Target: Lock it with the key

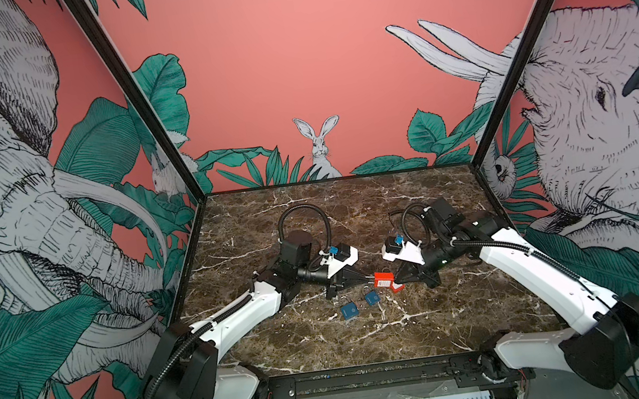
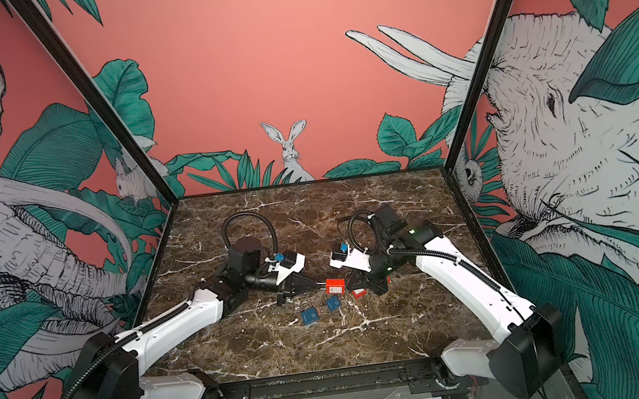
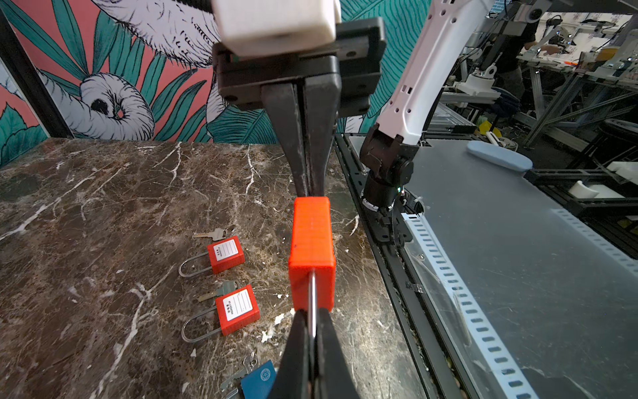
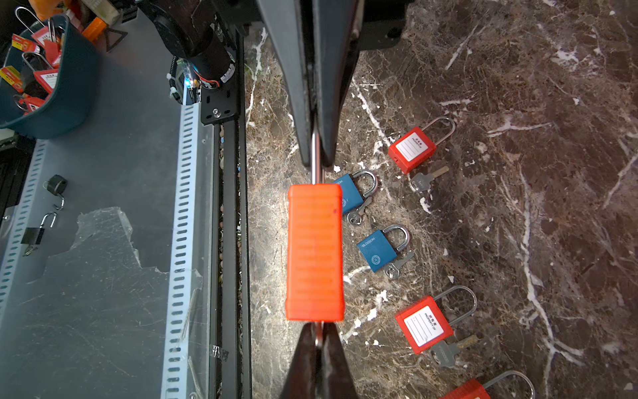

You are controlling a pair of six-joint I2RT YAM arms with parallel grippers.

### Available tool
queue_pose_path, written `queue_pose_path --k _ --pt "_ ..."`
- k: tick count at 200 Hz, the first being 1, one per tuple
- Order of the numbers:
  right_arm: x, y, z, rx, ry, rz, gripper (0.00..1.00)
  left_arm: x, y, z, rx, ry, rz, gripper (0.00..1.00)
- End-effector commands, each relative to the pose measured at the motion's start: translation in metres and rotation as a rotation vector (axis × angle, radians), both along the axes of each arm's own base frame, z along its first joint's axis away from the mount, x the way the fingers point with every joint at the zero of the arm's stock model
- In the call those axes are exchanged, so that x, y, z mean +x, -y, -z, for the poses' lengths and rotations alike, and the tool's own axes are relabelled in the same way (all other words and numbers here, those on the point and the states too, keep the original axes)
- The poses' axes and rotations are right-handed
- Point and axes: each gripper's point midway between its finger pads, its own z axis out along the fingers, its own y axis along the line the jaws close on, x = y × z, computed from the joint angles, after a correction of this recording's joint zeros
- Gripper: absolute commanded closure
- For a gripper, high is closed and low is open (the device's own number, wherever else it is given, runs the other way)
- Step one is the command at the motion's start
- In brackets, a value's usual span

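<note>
One ribbed orange plastic padlock [image 4: 315, 252] hangs between my tools over the veined brown marble tabletop [image 4: 518, 241]. My left gripper [image 3: 312, 316] is pinched tight on its thin steel shackle [image 4: 315, 162]. My right gripper [image 4: 317, 328] is closed on what looks like a silvery key [image 4: 317, 340] at the body's opposite end. Off the table, a teal plastic bin [image 4: 72, 96] holds red padlocks [image 4: 46, 81].

Your bench [image 1: 430, 320] is dark brown marble veined with white. Lying flat on it you have a blue padlock [image 4: 350, 197], a second blue padlock [image 4: 378, 250] just beside it, a red padlock [image 4: 411, 151], a second red padlock [image 4: 424, 324], and a third red padlock [image 4: 466, 392] cut off by the frame edge. Each fully visible lock has a key [image 4: 422, 180] beside it.
</note>
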Motion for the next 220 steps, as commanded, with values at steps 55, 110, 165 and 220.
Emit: queue_pose_path --k 55,110,165,220 --pt "-0.005 0.013 0.011 -0.03 0.082 -0.003 1.0 0.001 -0.006 -0.018 -0.007 0.044 0.081 1.0" --pt "-0.003 0.022 0.02 -0.023 0.089 0.052 1.0 0.01 -0.016 -0.024 -0.02 0.055 0.078 1.0" --pt "0.02 0.045 0.031 -0.108 0.113 0.238 1.0 0.025 -0.019 -0.018 0.101 -0.006 0.064 1.0" --pt "0.03 0.065 0.039 -0.118 0.183 0.418 1.0 0.045 -0.018 -0.006 0.254 -0.103 0.115 1.0"
